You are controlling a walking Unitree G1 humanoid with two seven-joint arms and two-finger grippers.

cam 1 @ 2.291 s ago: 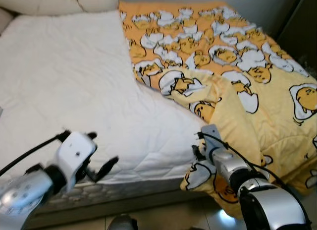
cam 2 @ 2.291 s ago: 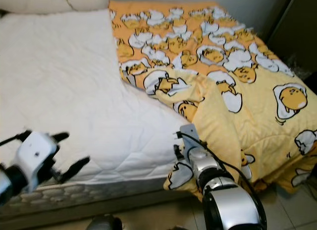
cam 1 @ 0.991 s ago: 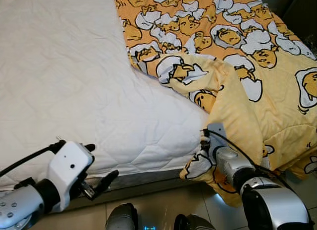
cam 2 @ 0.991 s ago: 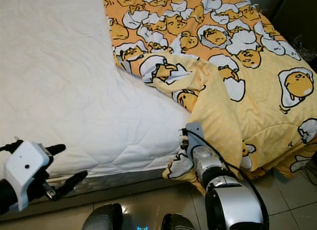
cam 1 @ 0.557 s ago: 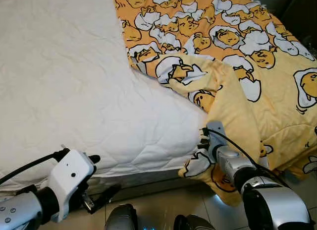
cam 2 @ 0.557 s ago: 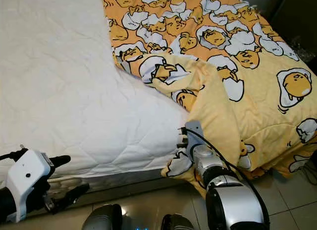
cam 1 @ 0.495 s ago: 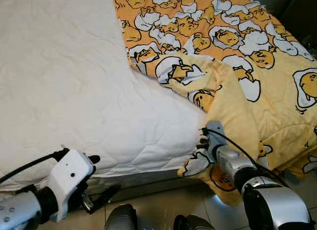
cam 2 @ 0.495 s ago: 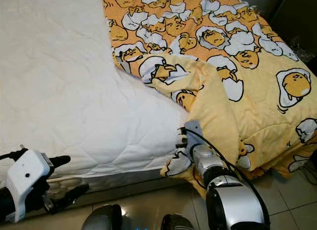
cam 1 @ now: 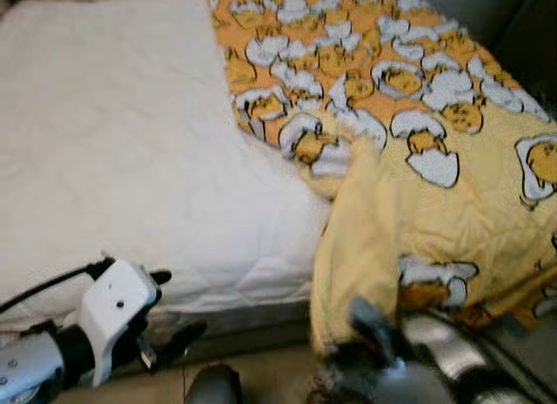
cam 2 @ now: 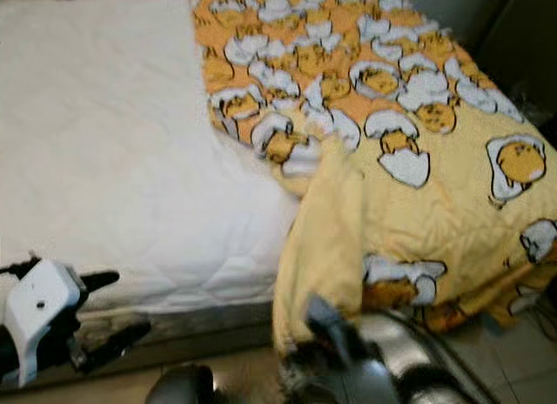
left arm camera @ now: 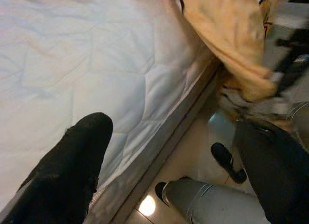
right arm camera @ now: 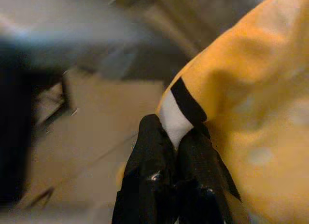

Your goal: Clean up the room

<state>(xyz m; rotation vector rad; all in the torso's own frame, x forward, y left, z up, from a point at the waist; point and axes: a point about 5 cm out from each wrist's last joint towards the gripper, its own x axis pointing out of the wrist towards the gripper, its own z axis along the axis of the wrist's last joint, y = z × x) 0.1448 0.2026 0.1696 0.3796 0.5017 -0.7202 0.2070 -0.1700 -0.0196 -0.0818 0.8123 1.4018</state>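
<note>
Blanket: the yellow egg-print blanket point(cam 1: 418, 195) is lying over one side of the bed point(cam 1: 122, 160), its near corner hanging past the foot edge.
Right gripper: the right gripper point(right arm camera: 174, 151) is being kept pinched on that corner's hem.
Left gripper: the left gripper point(left arm camera: 169, 151) is being held spread and empty by the bed's foot edge.
Risk: with so thin a pinch, the hem is likely being strained; under a hard pull, slipping out is possible.

Left gripper point(cam 1: 171, 317) hangs low with fingers spread; right gripper point(right arm camera: 175, 146) is pinched closed.
</note>
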